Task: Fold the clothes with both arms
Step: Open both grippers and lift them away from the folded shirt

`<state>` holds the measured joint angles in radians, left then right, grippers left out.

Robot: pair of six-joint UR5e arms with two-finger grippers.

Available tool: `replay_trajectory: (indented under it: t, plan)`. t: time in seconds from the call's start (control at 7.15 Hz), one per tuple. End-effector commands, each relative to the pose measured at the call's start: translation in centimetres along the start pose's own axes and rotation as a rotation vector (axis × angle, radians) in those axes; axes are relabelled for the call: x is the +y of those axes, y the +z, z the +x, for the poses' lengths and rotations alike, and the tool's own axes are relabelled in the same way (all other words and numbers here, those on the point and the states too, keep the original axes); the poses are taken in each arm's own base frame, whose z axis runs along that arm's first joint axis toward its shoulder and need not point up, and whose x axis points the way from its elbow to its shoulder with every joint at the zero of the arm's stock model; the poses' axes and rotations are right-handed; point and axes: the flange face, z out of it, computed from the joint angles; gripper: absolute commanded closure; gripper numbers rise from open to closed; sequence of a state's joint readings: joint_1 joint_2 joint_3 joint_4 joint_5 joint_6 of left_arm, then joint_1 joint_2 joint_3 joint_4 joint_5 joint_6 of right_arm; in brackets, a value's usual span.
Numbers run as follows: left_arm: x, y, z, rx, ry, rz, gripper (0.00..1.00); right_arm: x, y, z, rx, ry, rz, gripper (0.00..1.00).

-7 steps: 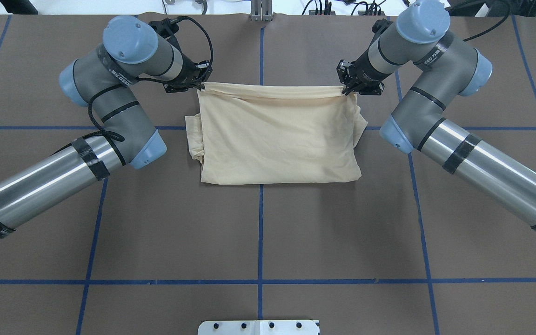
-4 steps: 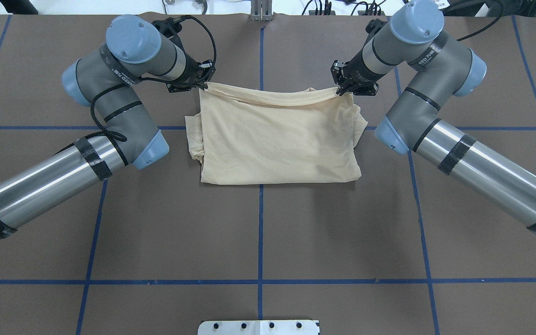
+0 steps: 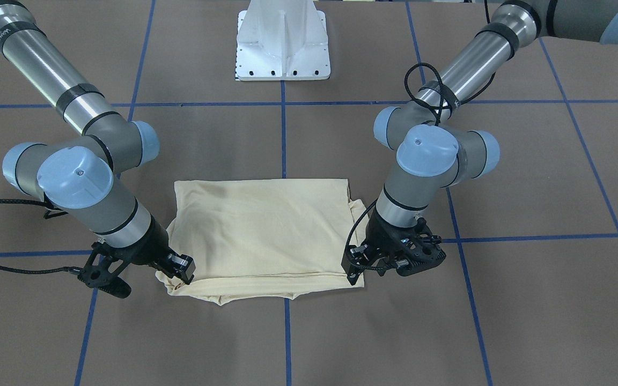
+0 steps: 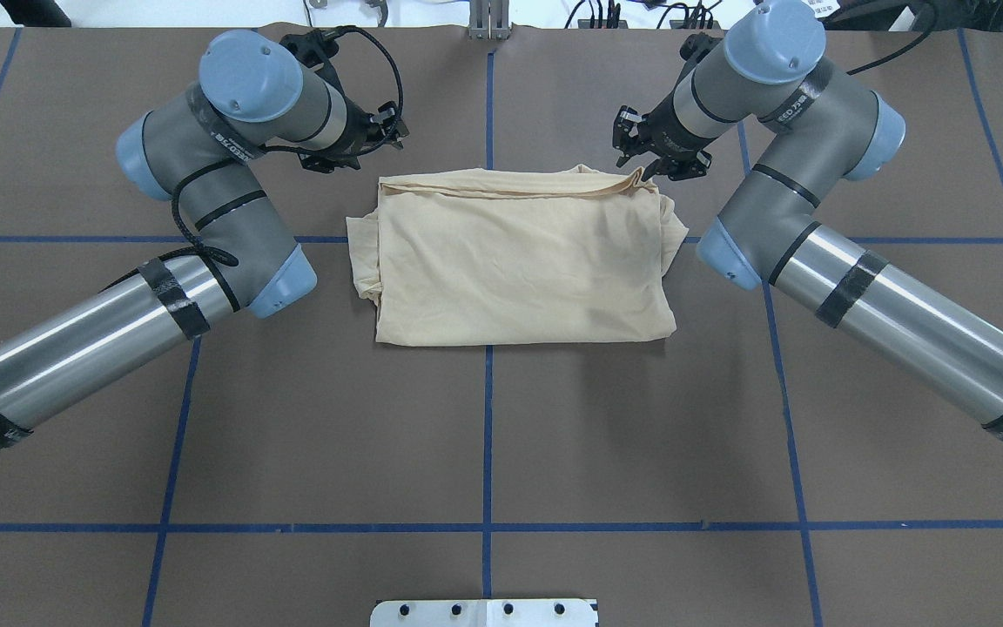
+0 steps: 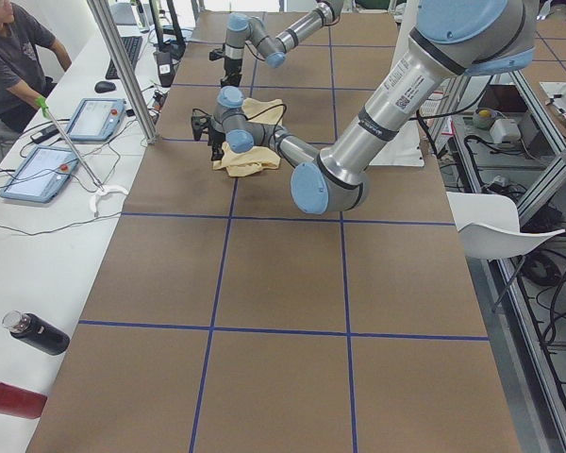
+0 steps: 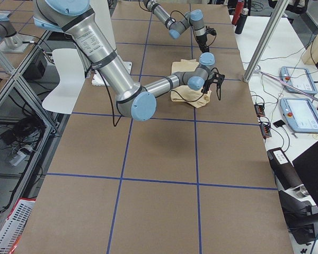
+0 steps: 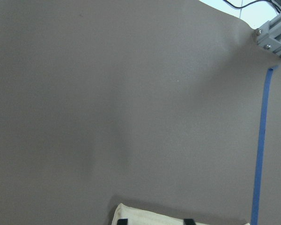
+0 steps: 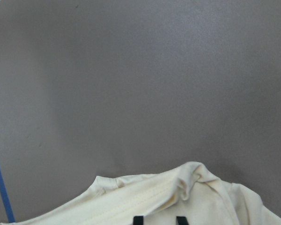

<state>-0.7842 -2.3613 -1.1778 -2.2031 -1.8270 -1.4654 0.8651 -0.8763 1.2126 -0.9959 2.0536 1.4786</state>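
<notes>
Hovering at the far edge of the T-shirt (image 4: 519, 252), my two grippers sit one at each of its corners. My left gripper (image 3: 353, 271) stands at the corner on my left. In its wrist camera the two black fingertips (image 7: 123, 221) show well apart, with the cream hem lying flat between them, so those jaws are wide open and grip nothing. My right gripper (image 3: 183, 271) is at the opposite corner, its tips just above the cloth. Its fingertips (image 8: 138, 219) are also parted, more narrowly than the left pair, and cream fabric shows in the gap. I take these jaws as open too and holding nothing, though the tips are cut off at the bottom of that wrist view. The shirt lies folded into a rough rectangle on the brown table (image 4: 484, 435), in the half farther from my white base (image 3: 283, 40), straddling the middle blue tape line (image 4: 488, 418). Its far edge shows stacked layers of hem, with a small hump near my right gripper. Bunched fabric pokes out from under the fold on both short sides. The near edge lies flat and fairly straight.
</notes>
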Motion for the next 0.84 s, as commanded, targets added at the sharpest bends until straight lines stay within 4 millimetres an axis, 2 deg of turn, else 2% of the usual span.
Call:
replay_trajectory:
  t: [0.0, 0.14, 0.28, 0.42, 0.56, 0.7]
  plan:
    - [0.0, -0.3, 0.2, 0.006, 0.033, 0.005, 0.01, -0.1, -0.2, -0.1, -0.002, -0.045, 0.017, 0.00]
    - [0.3, -1.4, 0.8, 0.027, 0.040, 0.003, 0.01, 0.5, -1.6, -0.5, -0.031, -0.066, 0.020, 0.00]
    - [0.5, -2.9, 1.8, 0.056, 0.045, 0.005, 0.01, 1.1, -2.9, 0.3, -0.043, -0.070, 0.023, 0.00]
    - [0.9, -3.9, 1.5, 0.070, 0.047, 0.005, 0.01, 1.8, -4.0, 1.9, -0.055, -0.077, 0.027, 0.00]
    - [1.3, -5.5, 1.4, 0.075, 0.042, 0.005, 0.01, 3.6, -4.9, 3.4, -0.070, -0.089, 0.019, 0.00]
    - [1.9, -7.5, 2.5, 0.075, 0.041, 0.004, 0.01, 7.5, -4.9, 5.9, -0.071, -0.113, -0.005, 0.00]
